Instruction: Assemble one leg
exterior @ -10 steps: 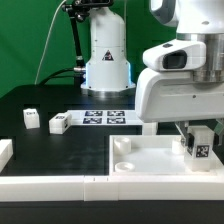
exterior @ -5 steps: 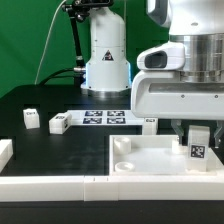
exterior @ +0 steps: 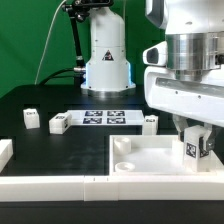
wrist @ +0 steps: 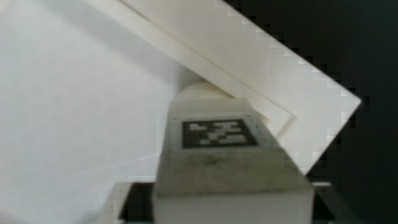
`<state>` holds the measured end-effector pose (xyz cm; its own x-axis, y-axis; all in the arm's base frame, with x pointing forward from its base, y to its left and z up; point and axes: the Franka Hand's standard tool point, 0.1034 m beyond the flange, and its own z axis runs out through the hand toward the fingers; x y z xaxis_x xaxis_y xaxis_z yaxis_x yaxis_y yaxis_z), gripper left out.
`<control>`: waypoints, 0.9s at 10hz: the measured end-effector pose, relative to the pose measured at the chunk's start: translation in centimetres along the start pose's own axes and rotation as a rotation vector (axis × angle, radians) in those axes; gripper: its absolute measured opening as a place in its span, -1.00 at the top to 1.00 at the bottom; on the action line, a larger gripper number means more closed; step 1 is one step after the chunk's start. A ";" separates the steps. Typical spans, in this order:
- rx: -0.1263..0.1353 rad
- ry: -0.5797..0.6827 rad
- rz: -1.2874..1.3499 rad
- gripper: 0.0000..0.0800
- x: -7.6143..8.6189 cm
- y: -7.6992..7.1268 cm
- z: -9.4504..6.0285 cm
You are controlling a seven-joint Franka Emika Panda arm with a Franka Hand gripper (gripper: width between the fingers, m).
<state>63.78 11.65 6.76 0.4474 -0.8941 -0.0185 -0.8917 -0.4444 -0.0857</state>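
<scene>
From outside we see the gripper (exterior: 195, 137) clamped on the leg (exterior: 193, 150), upright over the tray's (exterior: 140, 160) right corner. Both views show a tag on the leg.

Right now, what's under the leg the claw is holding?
The leg stands over the white tray piece, at its corner on the exterior view's right. The claw grips it; the contact underneath is hidden.

The arm reaches straight down at the exterior view's right, its claw (exterior: 197, 146) pointing to six o'clock, fingers clamped on the leg (exterior: 194, 147).
</scene>
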 end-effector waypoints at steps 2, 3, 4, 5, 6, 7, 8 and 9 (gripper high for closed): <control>0.000 -0.011 0.142 0.27 0.1 0.1 0.0; -0.001 -0.017 0.181 0.27 0.0 0.1 0.0; -0.002 -0.020 0.249 0.27 0.0 0.1 0.0; -0.002 -0.021 0.208 0.27 0.0 0.1 0.1; -0.003 -0.021 0.187 -0.11 0.0 0.2 0.1; -0.003 -0.021 0.186 -0.51 -0.1 0.2 0.1; -0.006 -0.021 0.089 -0.59 0.0 0.2 0.1; -0.007 -0.023 -0.054 -0.59 0.0 0.2 0.1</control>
<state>63.59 11.57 6.64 0.4959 -0.8676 -0.0366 -0.8669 -0.4921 -0.0797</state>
